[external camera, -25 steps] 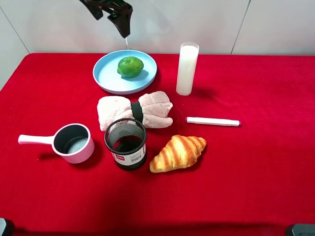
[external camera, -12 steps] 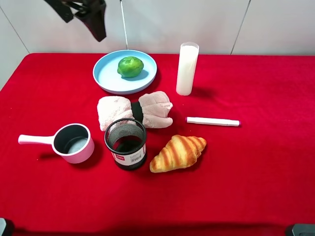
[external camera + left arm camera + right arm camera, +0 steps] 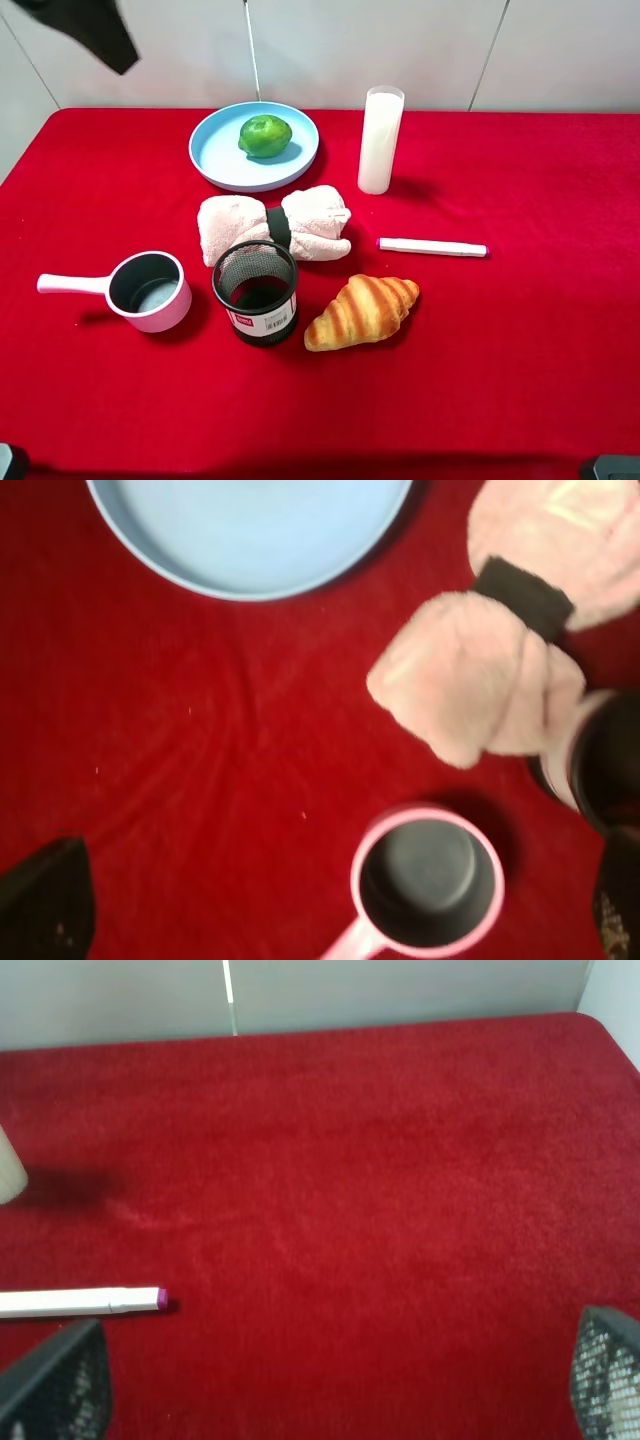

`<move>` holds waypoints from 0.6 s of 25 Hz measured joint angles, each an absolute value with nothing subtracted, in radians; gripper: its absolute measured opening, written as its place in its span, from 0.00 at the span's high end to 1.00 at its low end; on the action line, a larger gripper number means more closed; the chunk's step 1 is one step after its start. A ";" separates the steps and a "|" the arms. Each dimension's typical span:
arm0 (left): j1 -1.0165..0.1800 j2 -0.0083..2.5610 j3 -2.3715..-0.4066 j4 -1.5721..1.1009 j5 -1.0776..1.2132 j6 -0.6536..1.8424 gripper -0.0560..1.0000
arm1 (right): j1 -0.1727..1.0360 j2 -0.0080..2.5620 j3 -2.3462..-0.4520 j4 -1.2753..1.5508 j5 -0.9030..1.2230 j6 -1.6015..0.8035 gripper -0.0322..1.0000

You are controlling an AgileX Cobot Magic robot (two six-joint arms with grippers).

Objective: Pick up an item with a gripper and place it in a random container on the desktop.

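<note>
The green lime (image 3: 265, 135) lies in the light blue plate (image 3: 215, 165) at the back of the red desktop (image 3: 520, 330). My left gripper (image 3: 100, 30) is high above the back left corner, well left of the plate and apart from the lime. In the left wrist view it (image 3: 335, 885) is open and empty, with part of the plate (image 3: 250, 530) below; the lime is out of that view. My right gripper (image 3: 330, 1375) is open and empty over bare red cloth.
A pink towel roll (image 3: 275, 228) lies in front of the plate. A black mesh cup (image 3: 256, 292), a pink handled pot (image 3: 148, 291) and a croissant (image 3: 362, 310) stand nearer. A tall white cup (image 3: 380, 140) and a white marker (image 3: 432, 246) are on the right.
My left gripper has moved left and up, from above the plate's back rim to the back left corner. The lime stays in the plate.
</note>
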State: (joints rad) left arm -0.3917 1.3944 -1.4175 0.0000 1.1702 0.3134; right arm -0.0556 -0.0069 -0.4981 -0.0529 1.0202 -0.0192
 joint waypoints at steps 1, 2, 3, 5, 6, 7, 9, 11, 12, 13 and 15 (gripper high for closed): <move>-0.392 1.361 -1.394 -0.006 1.170 0.311 0.01 | -0.056 -0.007 -0.498 -0.053 1.020 -0.019 0.30; -0.392 1.322 -1.372 -0.013 1.171 0.309 0.01 | -0.056 -0.007 -0.498 -0.053 1.020 -0.019 0.30; -0.392 1.283 -1.354 -0.019 1.171 0.308 0.01 | -0.056 -0.007 -0.498 -0.053 1.020 -0.019 0.30; -0.392 1.213 -1.312 -0.032 1.171 0.308 0.01 | -0.056 -0.007 -0.498 -0.053 1.020 -0.019 0.30; -0.392 1.176 -1.290 -0.037 1.171 0.308 0.01 | -0.056 -0.007 -0.498 -0.053 1.020 -0.019 0.30; -0.392 1.142 -1.272 -0.038 1.171 0.308 0.01 | -0.056 -0.007 -0.498 -0.053 1.020 -0.019 0.30; -0.392 1.079 -1.229 -0.042 1.172 0.308 0.01 | -0.056 -0.007 -0.498 -0.053 1.020 -0.019 0.30; -0.392 1.015 -1.195 -0.050 1.172 0.308 0.01 | -0.056 -0.007 -0.498 -0.053 1.020 -0.019 0.30; -0.392 0.989 -1.180 -0.055 1.172 0.307 0.01 | -0.056 -0.007 -0.498 -0.053 1.020 -0.019 0.30; -0.392 0.960 -1.165 -0.061 1.172 0.306 0.01 | -0.056 -0.007 -0.498 -0.053 1.020 -0.019 0.30; -0.392 0.909 -1.139 -0.085 1.173 0.295 0.01 | -0.056 -0.007 -0.498 -0.053 1.020 -0.019 0.30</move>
